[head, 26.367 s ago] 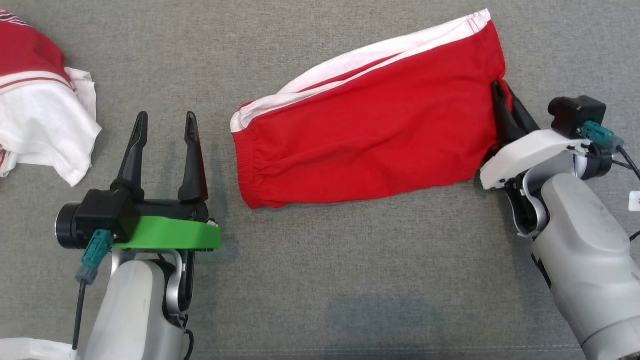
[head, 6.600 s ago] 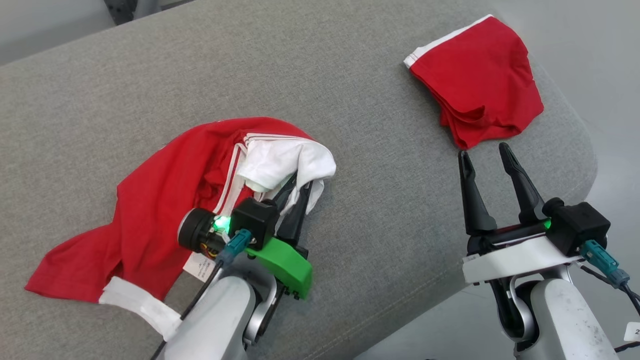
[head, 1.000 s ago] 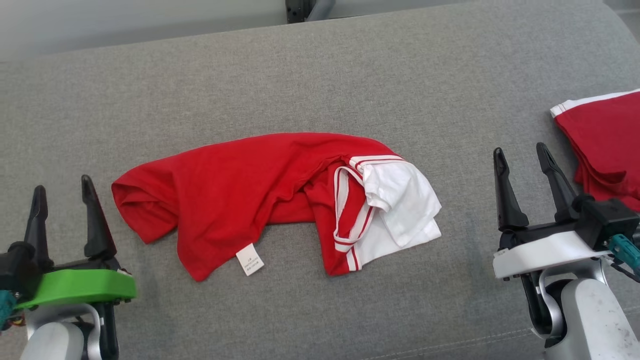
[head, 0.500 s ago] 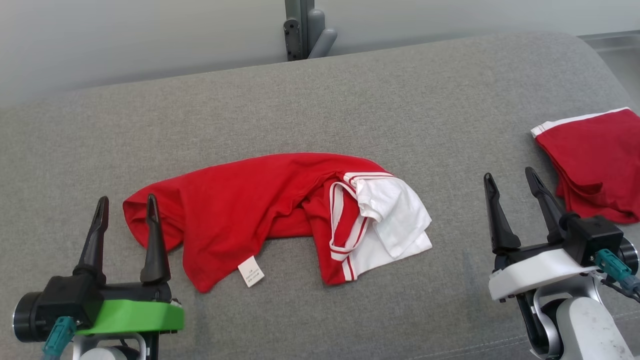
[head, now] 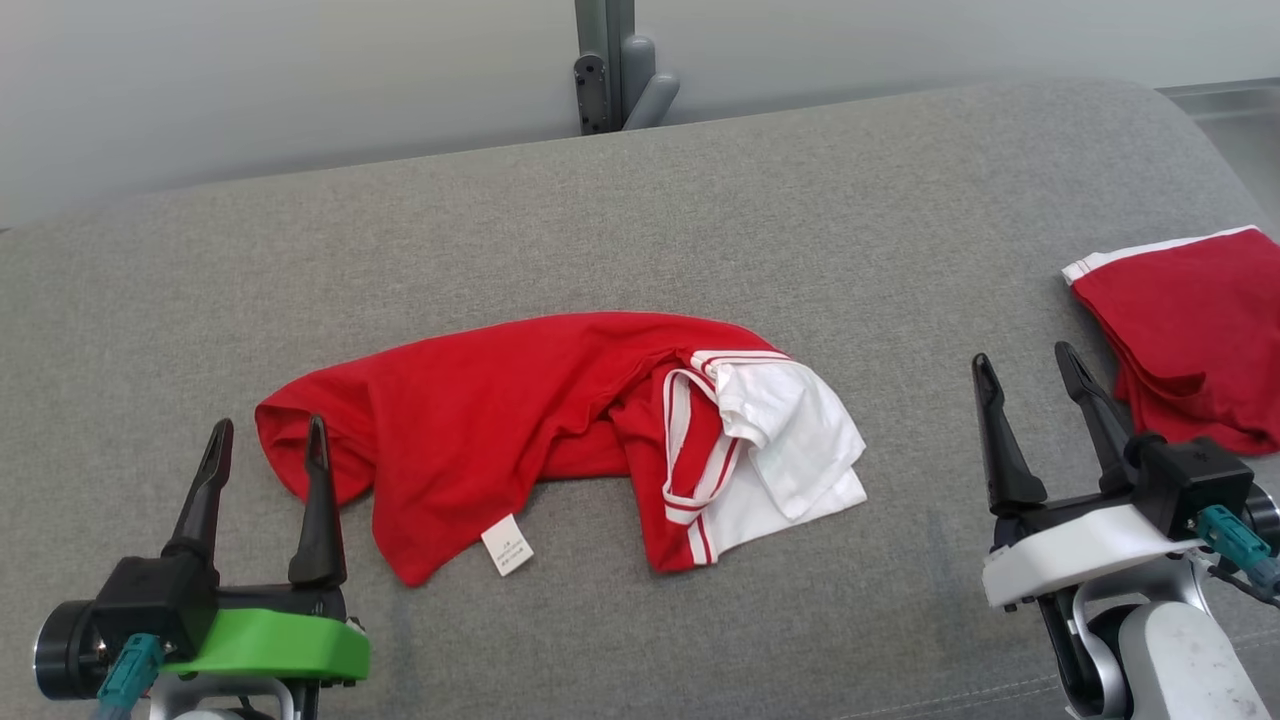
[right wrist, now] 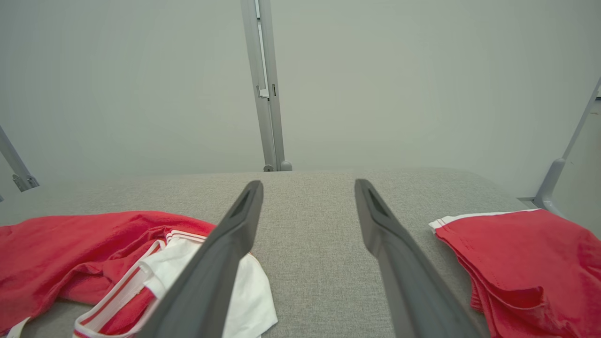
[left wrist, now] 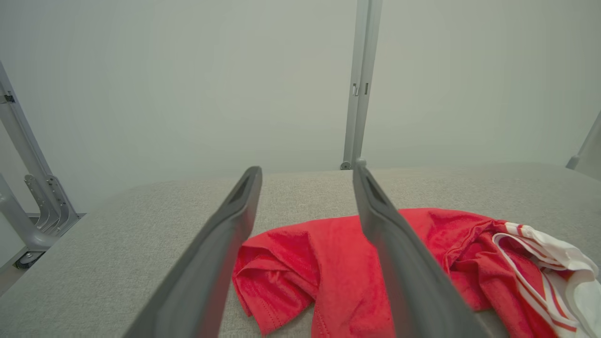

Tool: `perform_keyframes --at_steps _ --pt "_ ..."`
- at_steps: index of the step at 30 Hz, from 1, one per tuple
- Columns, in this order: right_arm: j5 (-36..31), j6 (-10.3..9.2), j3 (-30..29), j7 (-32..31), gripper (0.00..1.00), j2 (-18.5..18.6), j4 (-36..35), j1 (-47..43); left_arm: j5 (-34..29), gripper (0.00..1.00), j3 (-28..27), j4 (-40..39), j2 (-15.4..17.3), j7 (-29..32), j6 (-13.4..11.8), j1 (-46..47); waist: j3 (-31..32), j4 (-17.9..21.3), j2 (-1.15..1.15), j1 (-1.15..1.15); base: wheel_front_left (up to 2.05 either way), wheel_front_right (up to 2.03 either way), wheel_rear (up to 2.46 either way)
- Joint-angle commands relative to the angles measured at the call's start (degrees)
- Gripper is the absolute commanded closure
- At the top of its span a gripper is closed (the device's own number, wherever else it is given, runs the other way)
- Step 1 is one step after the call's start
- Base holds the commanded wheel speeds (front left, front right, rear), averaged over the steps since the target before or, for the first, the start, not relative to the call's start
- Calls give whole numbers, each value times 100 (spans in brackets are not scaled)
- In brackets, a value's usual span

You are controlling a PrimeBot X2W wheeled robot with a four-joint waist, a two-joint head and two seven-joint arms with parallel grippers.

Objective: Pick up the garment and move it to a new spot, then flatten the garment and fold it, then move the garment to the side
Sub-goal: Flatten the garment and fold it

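Garment (head: pixel 480 410) label (head: pixel 507 545) print unreadable, folded shorts (head: pixel 1190 330) cut by right edge

Lab-like: blank wall (head: pixel 300 80), metal frame post (head: pixel 600 60)

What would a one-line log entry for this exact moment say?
left gripper: open, empty | right gripper: open, empty | red-and-white shirt: crumpled, centre, not held | folded red garment: at robot's right

Red-white garment (head: pixel 560 420): soft matt cloth. Surface (head: pixel 700 200): rough grey woven fabric. Post (head: pixel 603 60): smooth grey metal.
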State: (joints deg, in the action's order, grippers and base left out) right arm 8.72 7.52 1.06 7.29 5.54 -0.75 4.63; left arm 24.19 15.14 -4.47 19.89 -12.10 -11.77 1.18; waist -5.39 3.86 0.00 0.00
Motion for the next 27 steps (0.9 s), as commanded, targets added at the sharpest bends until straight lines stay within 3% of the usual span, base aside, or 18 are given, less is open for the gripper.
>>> perform_keyframes --at_steps 1,9,17,26,27 --pt "20 -8 -9 -2 0 -4 -28 -50 36 0 -9 27 39 34 -11 -16 -13 -5 0 0 0 0 0" --pt "13 -7 60 -15 0 -7 -21 -6 213 0 226 125 27 559 81 -127 -208 -55 0 0 0 0 0" --pt "58 -8 175 19 0 -40 11 103 658 0 522 950 -199 1150 337 -133 -539 -50 0 0 0 0 0" --pt "77 -7 200 27 0 -31 68 161 950 0 554 1835 -349 1101 695 238 -729 55 0 0 0 0 0" --pt "79 -8 187 22 0 -33 75 152 969 5 560 1907 -360 1089 733 269 -740 68 0 0 0 0 0"
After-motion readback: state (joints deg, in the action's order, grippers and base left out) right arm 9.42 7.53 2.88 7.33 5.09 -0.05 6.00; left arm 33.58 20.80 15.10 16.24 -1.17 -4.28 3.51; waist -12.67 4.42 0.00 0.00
